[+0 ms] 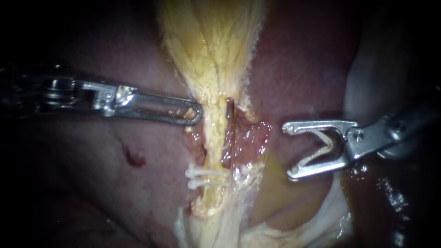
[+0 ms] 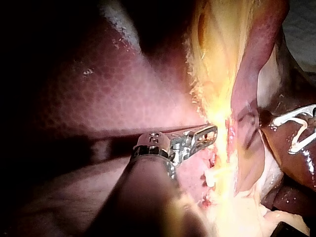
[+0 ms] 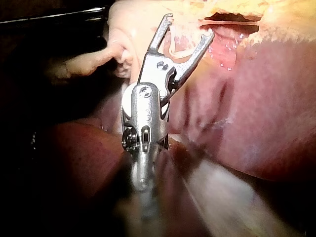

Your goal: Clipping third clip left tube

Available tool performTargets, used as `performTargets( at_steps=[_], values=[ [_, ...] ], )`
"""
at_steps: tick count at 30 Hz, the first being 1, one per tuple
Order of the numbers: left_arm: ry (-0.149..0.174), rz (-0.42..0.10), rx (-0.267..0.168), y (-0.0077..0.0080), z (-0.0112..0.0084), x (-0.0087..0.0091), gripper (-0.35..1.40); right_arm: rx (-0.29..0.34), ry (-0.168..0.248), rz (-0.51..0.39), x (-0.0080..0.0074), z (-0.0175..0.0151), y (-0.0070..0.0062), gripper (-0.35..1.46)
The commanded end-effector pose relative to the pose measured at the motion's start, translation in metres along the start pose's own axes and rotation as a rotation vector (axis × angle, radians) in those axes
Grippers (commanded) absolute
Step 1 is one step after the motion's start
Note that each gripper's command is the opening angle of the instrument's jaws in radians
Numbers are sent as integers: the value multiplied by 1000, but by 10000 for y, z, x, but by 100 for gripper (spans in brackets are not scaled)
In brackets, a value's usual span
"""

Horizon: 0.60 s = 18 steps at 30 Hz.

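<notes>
While the left instrument (image 1: 196, 114) reaches in flat across the liver (image 1: 294, 78), its long windowed jaws lie together with no gap. Their tip touches the edge of the left tube (image 1: 215, 138), a pale yellow strand running down from a fan of yellow tissue (image 1: 211, 41). Whether any tissue is pinched there I cannot tell. Lower down, two white clips (image 1: 209, 172) sit across the left tube, one just beneath the other, close but apart. Just beside that tube, on the side toward the right instrument (image 1: 288, 150), runs the darker right tube (image 1: 229, 126). The right instrument hangs over the liver, well clear of both tubes, with its jaws spread wide and pointing at them. An open clip (image 1: 324, 137), white and V-shaped, is seated between those jaws, a leg lying against each one. A small red spot (image 1: 135, 158) marks the liver near the left instrument.
</notes>
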Motion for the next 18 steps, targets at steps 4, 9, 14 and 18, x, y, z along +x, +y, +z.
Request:
performTargets(
  at_steps=[4, 9, 14, 18],
  values=[
    [9, -2, 8, 0, -11, -7, -35, 0, 0, 0, 0, 0, 0, 50],
    [-2, -9, -12, -1, -38, -24, -35, 0, 0, 0, 0, 0, 0, 50],
    [-33, -19, -11, -2, -72, -38, -35, 0, 0, 0, 0, 0, 0, 50],
    [-49, -21, -12, -6, -92, -46, -35, 0, 0, 0, 0, 0, 0, 50]
  ],
)
